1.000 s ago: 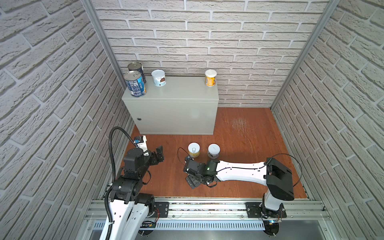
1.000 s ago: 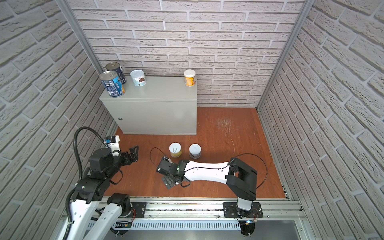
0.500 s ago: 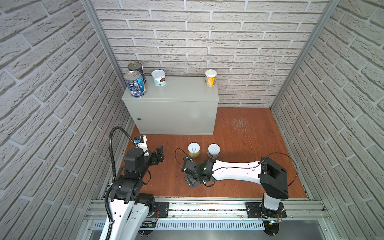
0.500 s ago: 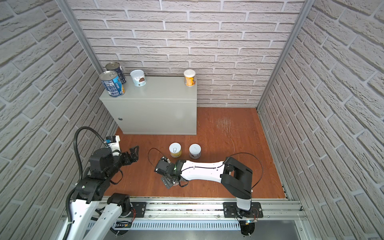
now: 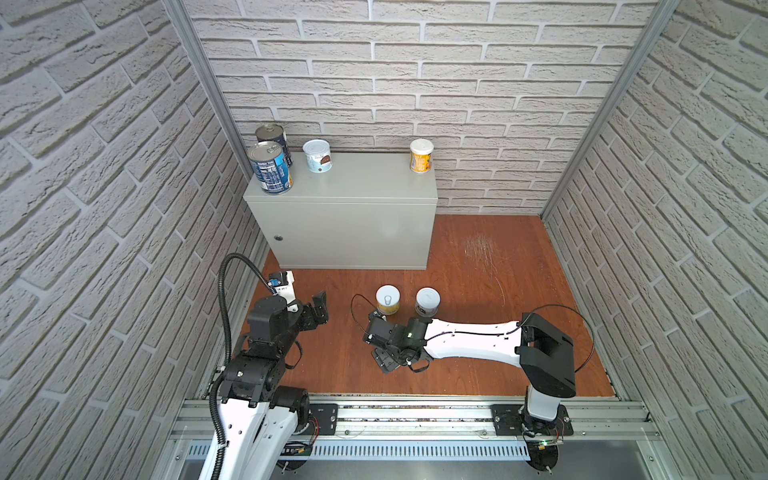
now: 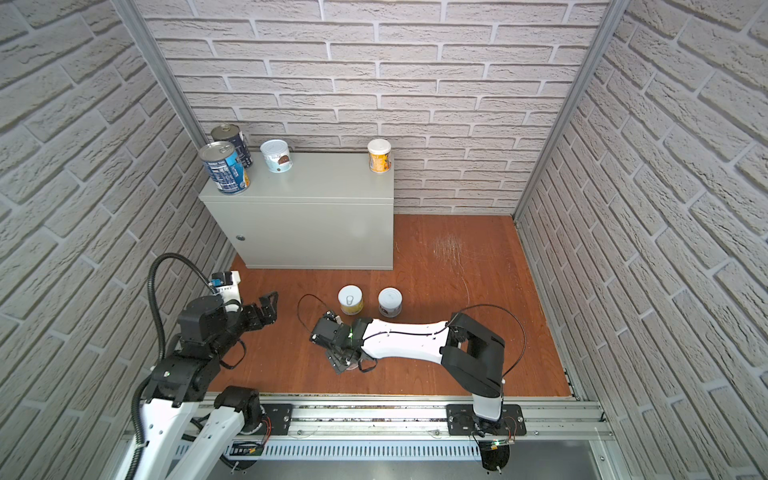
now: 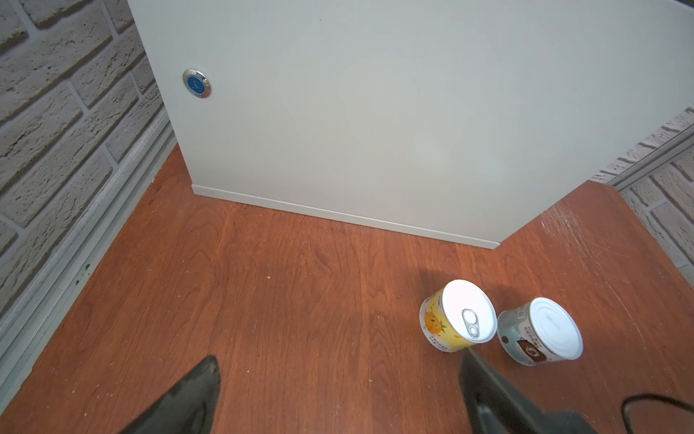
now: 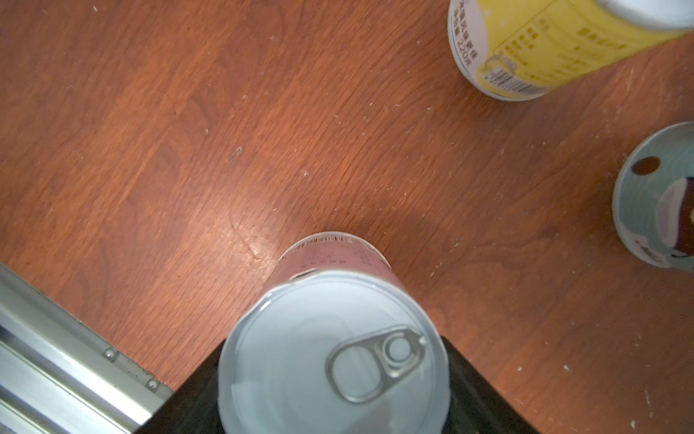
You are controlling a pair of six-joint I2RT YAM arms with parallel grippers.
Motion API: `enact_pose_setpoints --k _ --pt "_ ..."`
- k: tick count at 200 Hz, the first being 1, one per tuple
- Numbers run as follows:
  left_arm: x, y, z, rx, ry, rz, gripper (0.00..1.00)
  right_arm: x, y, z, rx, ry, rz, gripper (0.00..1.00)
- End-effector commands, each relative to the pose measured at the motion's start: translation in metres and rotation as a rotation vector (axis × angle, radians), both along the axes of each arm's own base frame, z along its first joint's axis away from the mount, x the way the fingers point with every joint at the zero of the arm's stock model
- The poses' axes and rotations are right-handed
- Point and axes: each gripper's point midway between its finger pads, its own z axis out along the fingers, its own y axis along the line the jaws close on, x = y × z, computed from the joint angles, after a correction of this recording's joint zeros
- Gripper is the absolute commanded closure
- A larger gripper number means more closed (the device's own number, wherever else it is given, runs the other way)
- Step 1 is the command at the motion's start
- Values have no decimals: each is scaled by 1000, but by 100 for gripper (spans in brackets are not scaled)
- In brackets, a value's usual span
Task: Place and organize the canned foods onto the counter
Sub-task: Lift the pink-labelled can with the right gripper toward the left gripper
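right gripper point(image 8: 330, 360) clamps short pink-labelled white-lidded can point(image 8: 334, 255) by its sides, likely to lift it upright | can stands on reddish wooden floor point(image 5: 478, 291), 6 o'clock of yellow-labelled can point(image 5: 387, 300) | left gripper point(image 5: 319, 309) spread wide, empty, parked clear | light-grey metal counter point(image 5: 353, 183) at 12 o'clock

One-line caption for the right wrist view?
Wrist close-up: the right gripper straddles an upright pink can on the wooden floor; yellow can and grey-blue can stand nearby.
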Motion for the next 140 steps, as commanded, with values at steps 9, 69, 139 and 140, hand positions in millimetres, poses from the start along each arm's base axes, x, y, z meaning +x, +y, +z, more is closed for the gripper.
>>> enact_pose_setpoints --k 9,69,139,140 --pt "5 -5 7 -4 -53 -34 2 6 -7 10 31 -7 -42 39" --pt "4 -5 9 -6 -63 -36 2 17 -15 32 93 -27 -70 44" --pt "5 -13 10 -21 -74 -79 2 35 -26 55 136 -67 -91 46" --pt "5 -14 10 -21 -74 -80 2 35 -26 55 136 -68 -91 46"
